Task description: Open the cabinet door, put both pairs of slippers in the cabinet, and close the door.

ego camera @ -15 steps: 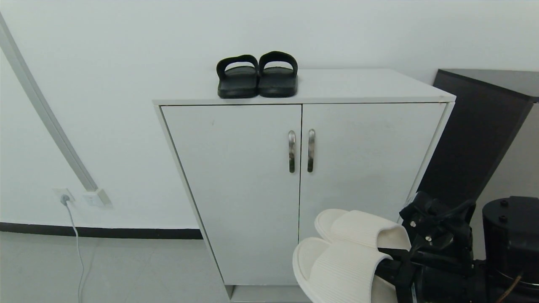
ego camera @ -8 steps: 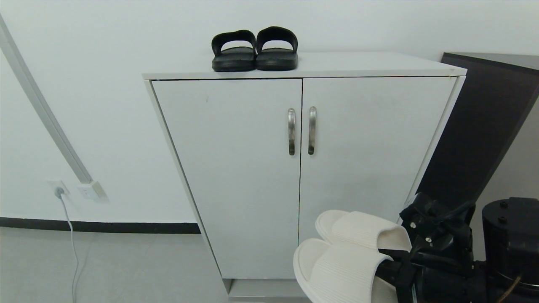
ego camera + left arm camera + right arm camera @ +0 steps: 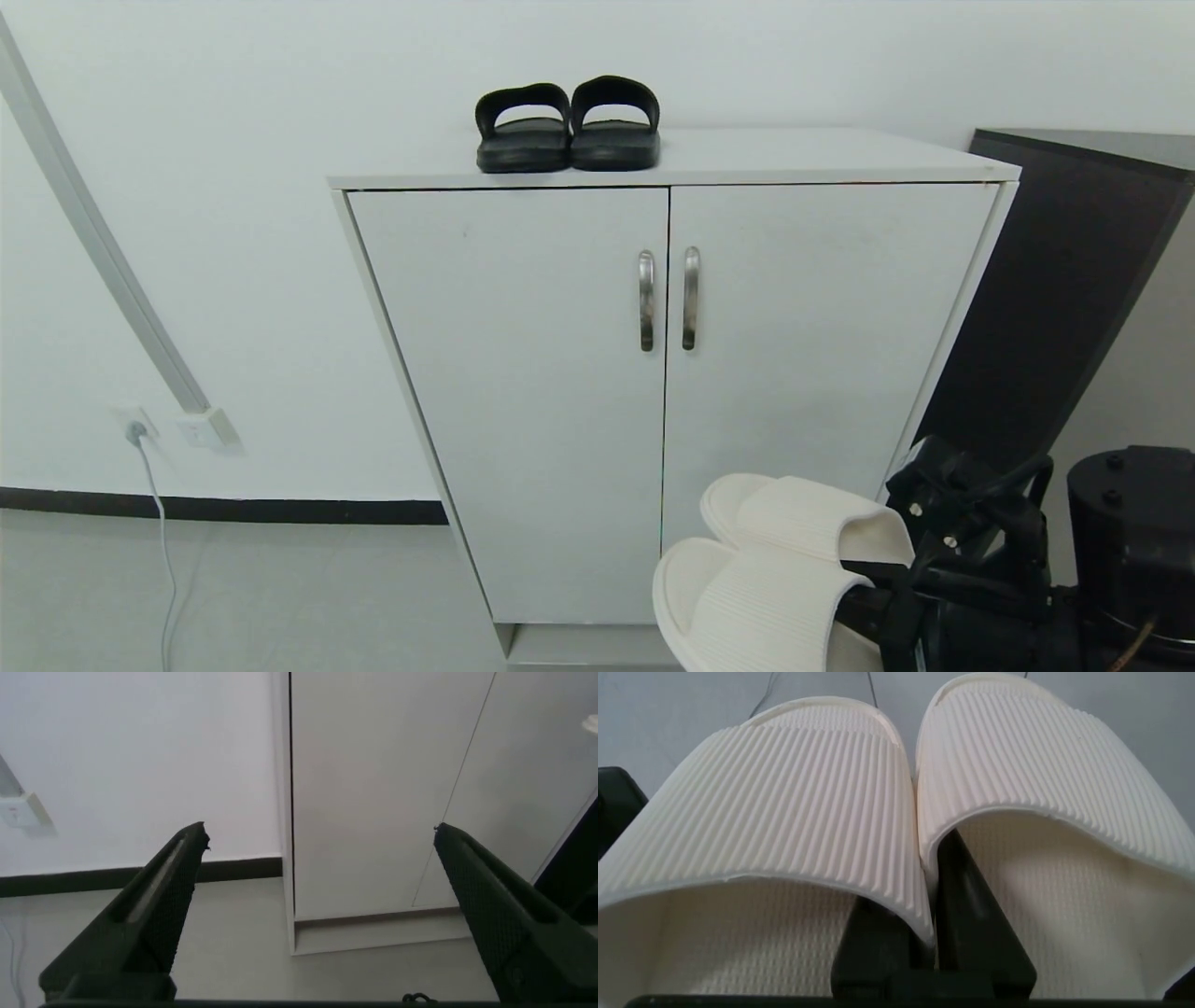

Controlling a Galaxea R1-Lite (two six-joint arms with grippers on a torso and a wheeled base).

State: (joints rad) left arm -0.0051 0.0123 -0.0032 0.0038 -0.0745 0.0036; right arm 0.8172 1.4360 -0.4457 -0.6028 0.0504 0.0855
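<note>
White wall [image 3: 233, 140] backs the scene. At nine o'clock in the head view a grey conduit strip [image 3: 93, 233] slants down to a wall socket [image 3: 207, 427]. Just beside that, a plug [image 3: 136, 433] sends its cable [image 3: 163, 541] down to the grey floor [image 3: 280, 597] at seven o'clock. A black baseboard [image 3: 233, 511] runs along the foot of the wall.

The left gripper [image 3: 320, 833] is spread wide with nothing between its fingers. It faces the lower left corner of the cabinet [image 3: 374, 812].

At the centre stands the white cabinet [image 3: 523, 420], both doors shut. Its two metal handles [image 3: 646, 301] are upright and side by side at the seam. The black slippers [image 3: 568, 126] sit as a touching pair on the cabinet top at twelve o'clock, near the front edge above the left door.

At five o'clock the white slippers [image 3: 784, 560] hang in front of the lower right door, held by the right gripper [image 3: 892, 597]. In the right wrist view its dark fingers [image 3: 971, 924] pinch the inner sides of the two ribbed straps together.

At three o'clock a dark cabinet [image 3: 1074, 280] stands beside the white one.
</note>
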